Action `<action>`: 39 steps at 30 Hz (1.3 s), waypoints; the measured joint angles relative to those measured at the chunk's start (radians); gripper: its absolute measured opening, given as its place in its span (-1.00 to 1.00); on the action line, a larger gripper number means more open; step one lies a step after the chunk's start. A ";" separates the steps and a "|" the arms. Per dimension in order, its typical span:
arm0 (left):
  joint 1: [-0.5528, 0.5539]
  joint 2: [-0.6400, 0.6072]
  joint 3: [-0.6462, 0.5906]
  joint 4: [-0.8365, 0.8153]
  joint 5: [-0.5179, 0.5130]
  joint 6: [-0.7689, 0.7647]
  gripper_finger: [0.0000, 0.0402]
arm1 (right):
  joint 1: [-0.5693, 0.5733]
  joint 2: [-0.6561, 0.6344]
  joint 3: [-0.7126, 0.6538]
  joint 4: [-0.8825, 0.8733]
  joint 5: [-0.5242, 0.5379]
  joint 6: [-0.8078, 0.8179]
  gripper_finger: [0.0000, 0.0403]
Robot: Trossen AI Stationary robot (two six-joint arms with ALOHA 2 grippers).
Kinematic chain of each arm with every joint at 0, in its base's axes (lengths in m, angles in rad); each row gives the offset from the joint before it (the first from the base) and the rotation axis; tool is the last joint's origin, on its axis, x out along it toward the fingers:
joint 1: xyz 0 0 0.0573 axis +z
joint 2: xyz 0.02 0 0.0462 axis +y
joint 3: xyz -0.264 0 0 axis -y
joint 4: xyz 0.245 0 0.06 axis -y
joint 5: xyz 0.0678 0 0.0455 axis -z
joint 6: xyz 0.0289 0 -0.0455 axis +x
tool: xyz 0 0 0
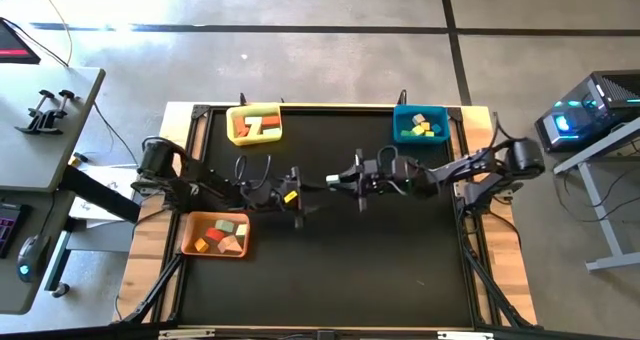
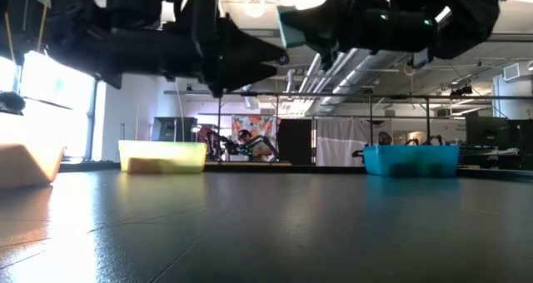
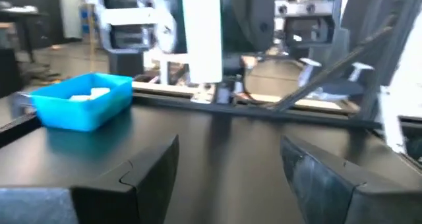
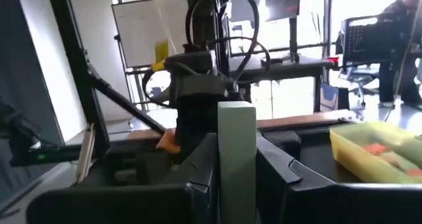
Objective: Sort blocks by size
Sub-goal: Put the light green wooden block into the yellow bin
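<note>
Left gripper (image 1: pixel 300 202): it hangs above the middle of the table (image 1: pixel 400 270), a bit toward the left edge. Its two fingers (image 3: pixel 148 174) stand wide apart and nothing is between them; only the bare black surface shows in the gap.

Right gripper (image 1: pixel 345 179): it hangs above the middle of the table too, close to the left one, tip facing tip. Its fingers are closed on a mint block (image 4: pixel 237 159), which stands upright between them and sticks out past the tips.

Mint block: it is held in the air, clear of the table; in the low view it shows as a pale end (image 2: pixel 291 23) at the front of the right gripper.

Yellow bin (image 1: pixel 254 123): at the far edge, toward the left corner. Red, orange and green blocks lie inside.

Blue bin (image 1: pixel 420 124): at the far edge, toward the right corner. Small yellow blocks and one pale one lie inside.

Orange bin (image 1: pixel 214 234): near the left edge, closer to the front than the left arm. Red, yellow, tan and mint blocks lie inside.

Room: a person (image 4: pixel 403 33) is beside a chair well behind the table.
</note>
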 joint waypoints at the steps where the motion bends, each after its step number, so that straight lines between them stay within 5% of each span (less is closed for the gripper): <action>1: 0.000 0.000 0.005 -0.005 0.017 0.000 0.27 | 0.007 0.016 0.020 0.001 0.007 -0.006 -0.73; 8: -0.005 -0.014 0.037 -0.009 0.011 0.000 0.30 | 0.039 0.108 0.104 -0.003 0.008 -0.008 -0.71; 16: -0.006 -0.024 0.046 -0.023 -0.034 0.000 0.09 | 0.059 0.181 0.165 -0.016 0.008 -0.005 -0.70; 29: -0.017 -0.034 0.045 -0.066 -0.038 -0.029 -0.85 | 0.060 0.181 0.163 -0.075 0.005 0.043 -0.51; 35: 0.002 -0.093 0.042 -0.255 -0.085 -0.131 -0.87 | 0.049 0.090 0.159 -0.177 -0.007 0.023 -0.33; 39: 0.094 -0.210 0.014 -0.624 -0.203 -0.217 -0.87 | 0.057 -0.047 0.161 -0.310 0.045 -0.007 -0.31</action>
